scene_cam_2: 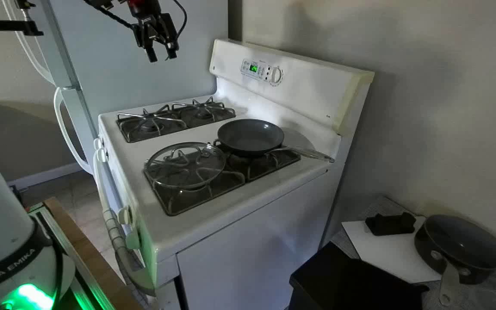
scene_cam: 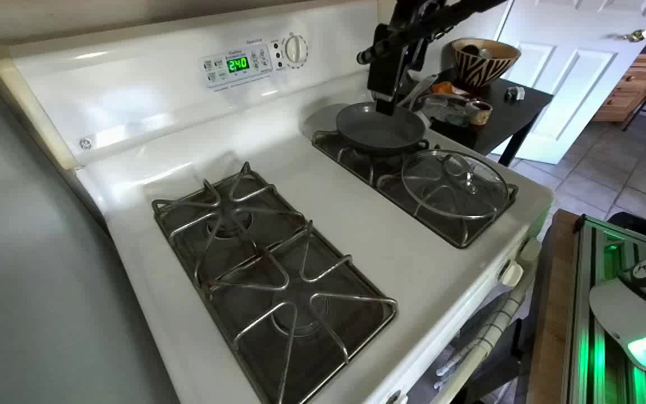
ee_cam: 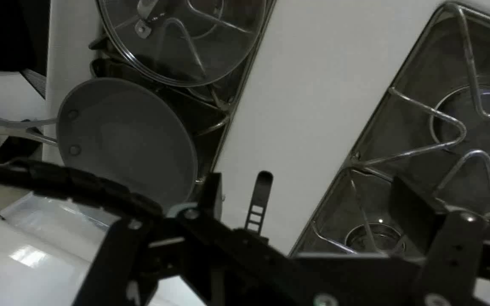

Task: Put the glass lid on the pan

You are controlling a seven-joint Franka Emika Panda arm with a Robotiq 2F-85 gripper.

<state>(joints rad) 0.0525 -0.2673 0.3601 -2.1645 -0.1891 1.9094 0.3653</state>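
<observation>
At 3 o'clock in an exterior view, the glass lid [scene_cam: 452,191] is laid on a front burner grate [scene_cam: 463,240]. It is clear and round, edged by a thin silvery rim, with a small handle at its middle; grate wires are seen through it. Just beside it, at its 10 o'clock, the pan [scene_cam: 376,129] is set on the rear grate [scene_cam: 318,136]. Its smooth grey inside is marked by two rivets [ee_cam: 73,114] where the handle is joined. Above the stove [scene_cam_2: 252,241], between 10 and 11 o'clock in an exterior view, the gripper [scene_cam_2: 162,56] is held with its fingers spread wide. At 4 o'clock there, the grey inside of a dark saucepan [scene_cam_2: 424,250] is shown. Farther off, between 1 and 2 o'clock in an exterior view, a dark thing [scene_cam: 470,50] and a shiny one [scene_cam: 484,53], both unclear, are held in a patterned bowl [scene_cam: 488,68].
</observation>
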